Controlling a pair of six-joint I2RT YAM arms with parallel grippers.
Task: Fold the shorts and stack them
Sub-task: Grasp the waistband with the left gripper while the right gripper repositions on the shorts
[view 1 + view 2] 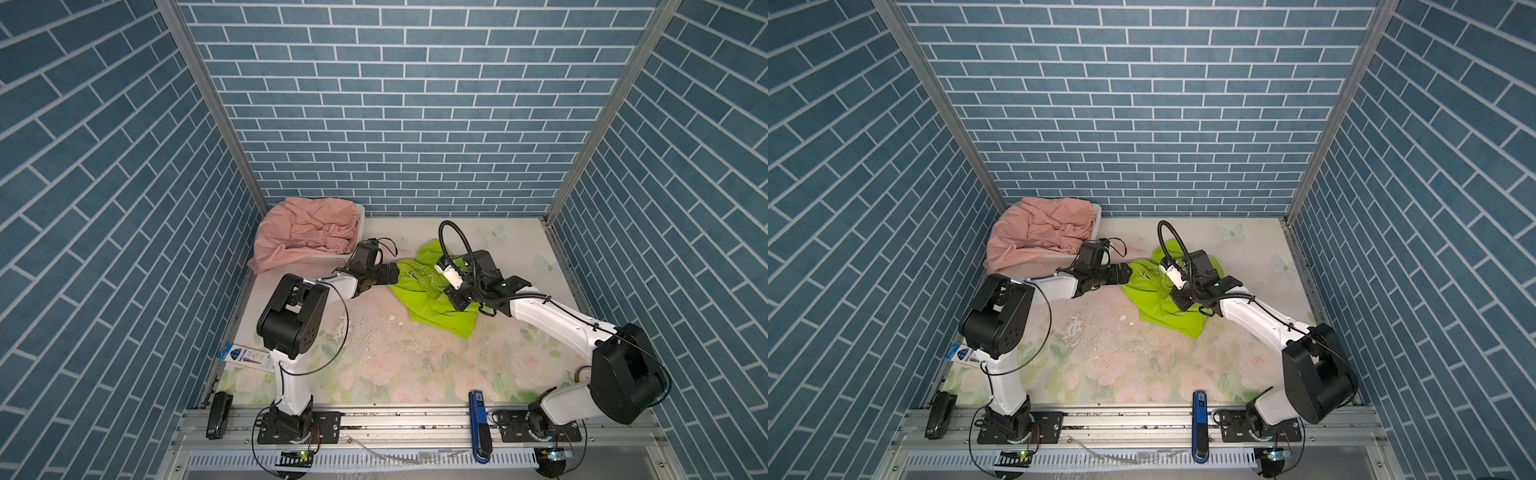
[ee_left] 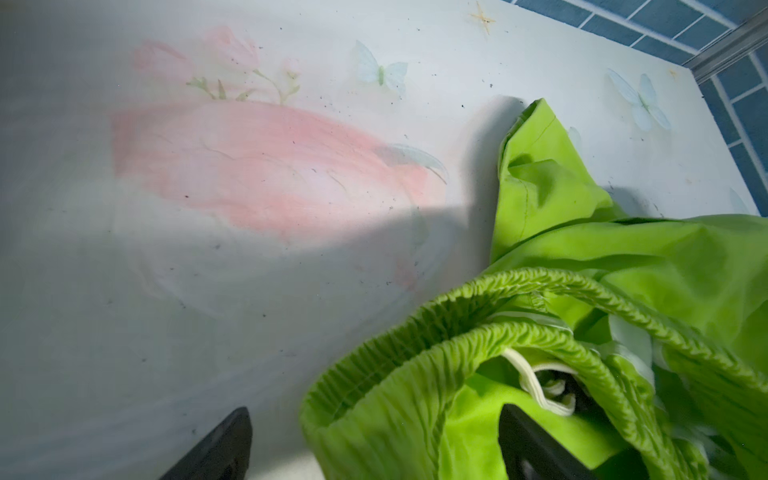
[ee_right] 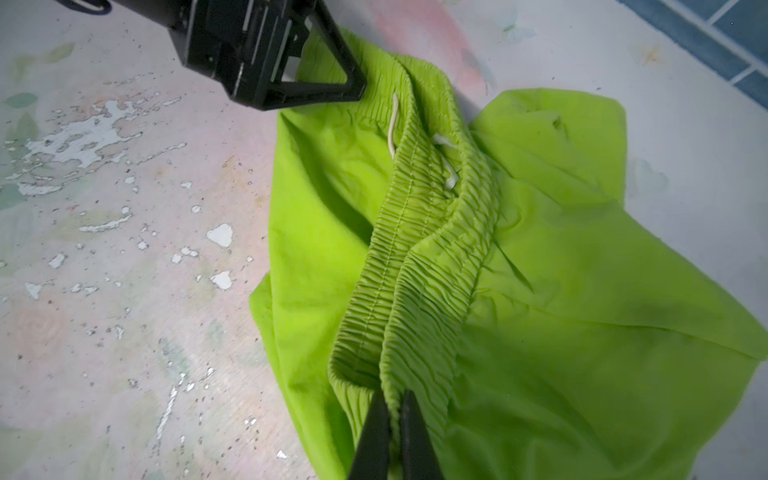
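Floral-print table [image 1: 415, 365] boxed in by blue brick wallpaper [image 1: 395, 104], and it's pretty scuffed, with white chips flaking off the print around the middle. Closest to the camera is the metal rail [image 1: 395, 419] both arms are bolted to, with a blue tool [image 1: 480, 424] lying across it and a black stapler-looking thing [image 1: 218, 413] at the near left corner. Further in, a bit right of centre, the lime-green shorts [image 1: 432, 311] lie crumpled on the table with the waistband [image 3: 419, 257] bunched up and a white drawstring [image 3: 392, 124] poking out. At the right end of that waistband is the right gripper [image 3: 394, 409], fingers pinched tight together on the gathered elastic, which the right wrist view shows really clearly. At the opposite, left end is the left gripper [image 1: 392, 274], with its fingers spread wide apart. In the left wrist view one finger [image 2: 528, 449] sits over the green fabric at the waist opening and the other is over bare table, so nothing's gripped on that side. Furthest back, in the far left corner, the salmon-pink shorts [image 1: 299, 237] are heaped in a white basket [image 1: 360, 212], hanging over its near left edge, well apart from the green pair.
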